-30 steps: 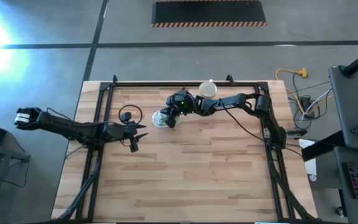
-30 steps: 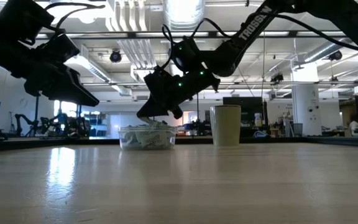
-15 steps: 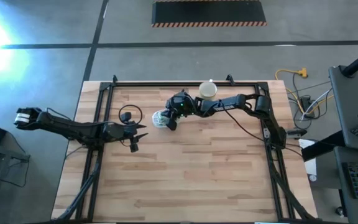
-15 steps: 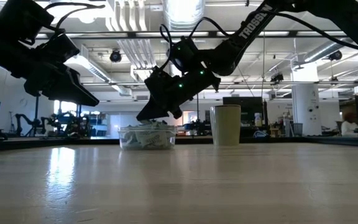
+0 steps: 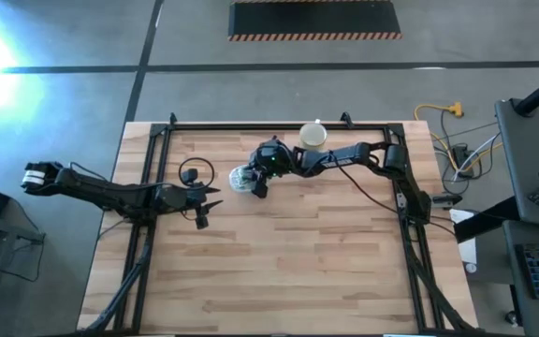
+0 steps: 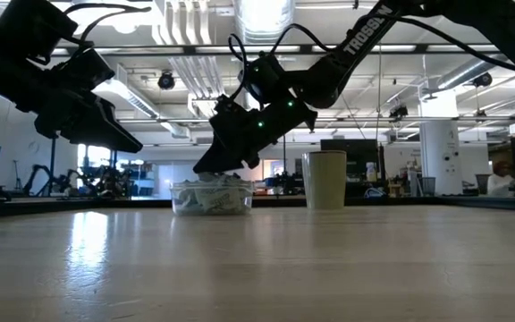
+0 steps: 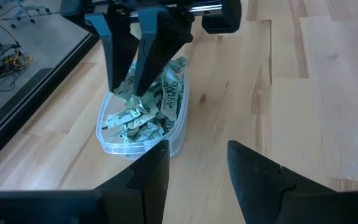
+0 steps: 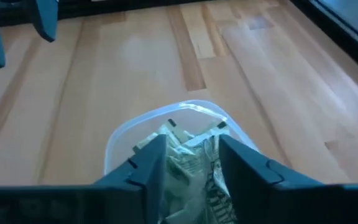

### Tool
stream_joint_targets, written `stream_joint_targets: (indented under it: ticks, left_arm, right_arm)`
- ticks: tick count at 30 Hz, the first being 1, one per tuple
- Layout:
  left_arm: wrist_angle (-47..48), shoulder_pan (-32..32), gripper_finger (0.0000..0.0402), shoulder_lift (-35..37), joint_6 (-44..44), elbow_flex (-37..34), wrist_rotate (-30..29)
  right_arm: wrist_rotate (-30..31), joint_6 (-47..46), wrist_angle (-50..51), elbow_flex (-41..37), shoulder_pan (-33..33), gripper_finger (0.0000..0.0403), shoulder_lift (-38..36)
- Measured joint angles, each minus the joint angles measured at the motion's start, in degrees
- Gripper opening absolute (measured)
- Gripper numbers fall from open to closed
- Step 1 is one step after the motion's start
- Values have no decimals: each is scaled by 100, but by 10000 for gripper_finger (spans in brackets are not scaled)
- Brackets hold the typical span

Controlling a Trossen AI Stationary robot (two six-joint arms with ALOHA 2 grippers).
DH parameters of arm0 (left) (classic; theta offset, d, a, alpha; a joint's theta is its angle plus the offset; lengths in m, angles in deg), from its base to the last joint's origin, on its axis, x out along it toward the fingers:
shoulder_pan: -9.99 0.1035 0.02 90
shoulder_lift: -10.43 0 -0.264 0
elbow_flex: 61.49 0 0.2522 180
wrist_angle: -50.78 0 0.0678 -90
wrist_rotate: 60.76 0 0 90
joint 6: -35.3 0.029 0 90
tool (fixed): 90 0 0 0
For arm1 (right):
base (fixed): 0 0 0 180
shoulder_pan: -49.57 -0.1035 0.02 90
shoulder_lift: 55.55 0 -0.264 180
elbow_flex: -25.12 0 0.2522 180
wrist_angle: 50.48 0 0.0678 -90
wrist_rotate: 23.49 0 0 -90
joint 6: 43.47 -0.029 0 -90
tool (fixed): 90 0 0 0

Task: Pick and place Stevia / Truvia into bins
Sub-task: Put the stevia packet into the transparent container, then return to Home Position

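Note:
The clear tub [image 5: 240, 178] stands on the table's far middle, heaped with pale green and white sachets [image 7: 145, 115]. My right gripper [image 7: 134, 90] hangs over it, fingers slanting down to the left, open, their tips at the top of the heap. In the right wrist view the sachets [image 8: 191, 155] show in the gap of that gripper [image 8: 192, 142], above the tub's rim [image 8: 117, 140]. My left gripper [image 5: 211, 198] waits open to the tub's left and nearer, above the table, with nothing between its fingers [image 7: 253, 168]. My right gripper comes at the sachet heap at a slant from the right with its fingers [image 7: 120, 62] pointing left and down. Whether the fingertips touch the top sachets, I cannot tell.
A beige cup [image 5: 313, 136] stands upright right of the tub, near the table's far edge. A black ring on a cable [image 5: 195, 173] lies left of the tub. Bare wood stretches over the near half of the table.
My right gripper has crept a little toward the table's near side above the tub. The tub and its sachets lie as before.

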Motion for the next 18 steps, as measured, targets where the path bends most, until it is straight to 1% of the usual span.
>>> stream_joint_targets:
  ticks: [4, 8, 12, 18]
  left_arm:
    - [0, 1, 146, 0, 0, 0, 0]
    - [2, -1, 146, 0, 0, 0, -1]
    - [7, 1, 146, 0, 0, 0, 1]
    - [19, -1, 146, 0, -28, 0, 1]
  right_arm:
    - [-25, 323, 30, 14, -31, 164, -55]
    - [-45, 705, 191, 14, -114, 179, -315]
    - [20, 857, 723, 4, -185, 181, -725]
    - [23, 962, 1611, -93, -330, 168, -1511]
